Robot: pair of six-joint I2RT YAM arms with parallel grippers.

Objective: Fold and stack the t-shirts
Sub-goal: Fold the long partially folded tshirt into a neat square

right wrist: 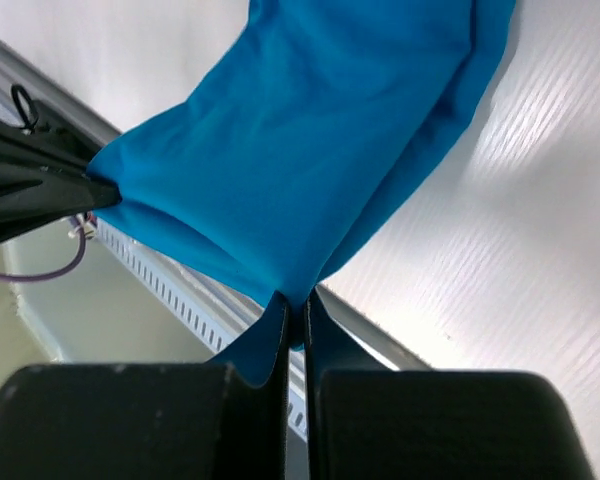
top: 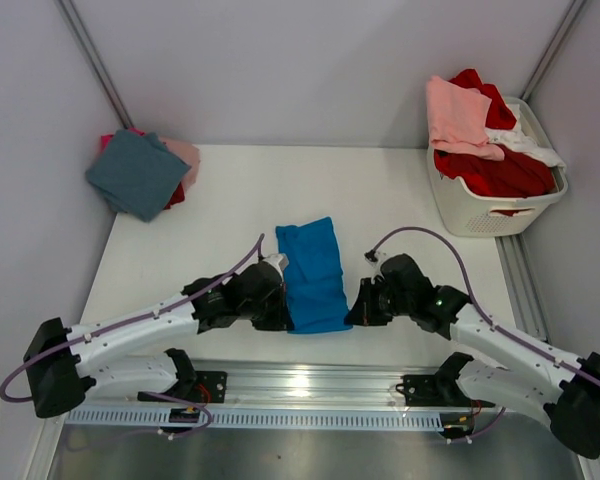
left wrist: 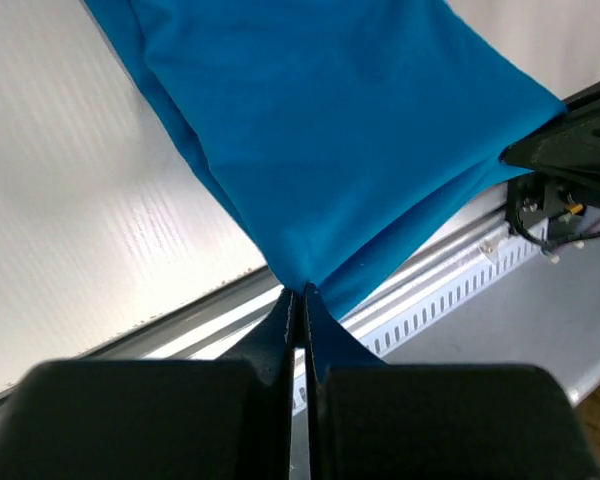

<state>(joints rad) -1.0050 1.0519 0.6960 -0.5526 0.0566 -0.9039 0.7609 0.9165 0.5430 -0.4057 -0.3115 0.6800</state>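
Note:
A bright blue t-shirt, folded into a long strip, lies at the table's near middle. My left gripper is shut on its near left corner. My right gripper is shut on its near right corner. The near end is lifted off the table and stretched between them. A stack of folded shirts with a dusty teal one on top sits at the far left. Pale pink, red and white shirts fill the basket.
A white slatted laundry basket stands at the far right against the wall. The metal front rail with slotted cable duct runs along the near edge. Each gripper shows in the other's wrist view.

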